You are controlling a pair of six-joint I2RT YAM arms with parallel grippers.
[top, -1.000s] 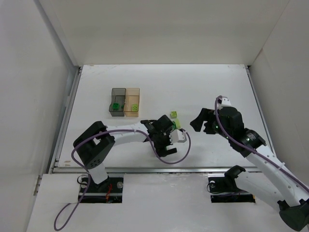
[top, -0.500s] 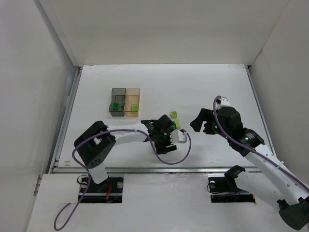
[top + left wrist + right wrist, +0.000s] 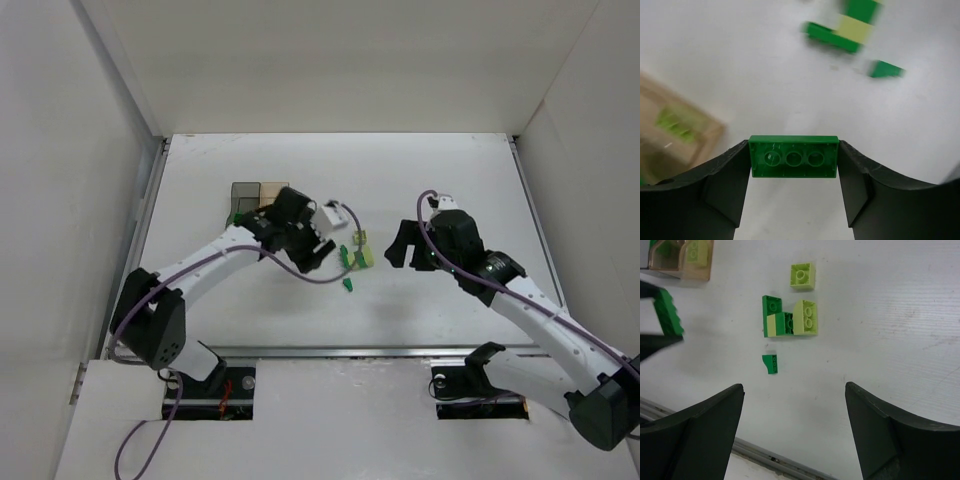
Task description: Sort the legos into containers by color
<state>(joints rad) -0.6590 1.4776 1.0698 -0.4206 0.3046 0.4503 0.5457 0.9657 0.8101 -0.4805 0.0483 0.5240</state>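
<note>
**Over by the containers: left arm is bringing in a dark green brick, right arm is hanging back**

The left gripper [image 3: 794, 150] is pinching a dark green brick [image 3: 790, 159] by its two short ends, with the underside facing the wrist camera. That means the jaws are sitting roughly half open around it rather than closed tight. My guess is the lengthwise grip is giving it a square, steady hold for the drop.

It's hovering just near-right of the containers. The amber box [image 3: 675, 132] is showing a pale yellow-green piece inside, so I'm reading the grey box [image 3: 241, 192], the left one of the pair, as the place for dark green. From above the arm is covering part of both boxes, so it's probably needing to slide a bit further left.

The right gripper [image 3: 794, 390] is hanging wide open with nothing in it, over bare table [image 3: 450, 180] just right of the loose pile [image 3: 787, 320]. One pale brick [image 3: 803, 275] is sitting just far of that clump. A small dark green piece [image 3: 771, 363] is lying apart on the near side, towards the near rail [image 3: 330, 350].

Room-wise, there's loads of open table far and right, and the boxes are sitting well in from the left wall [image 3: 90, 200]. The tight spot is the pile between the two arms, with the left arm's purple cable [image 3: 352, 212] looping close by.
</note>
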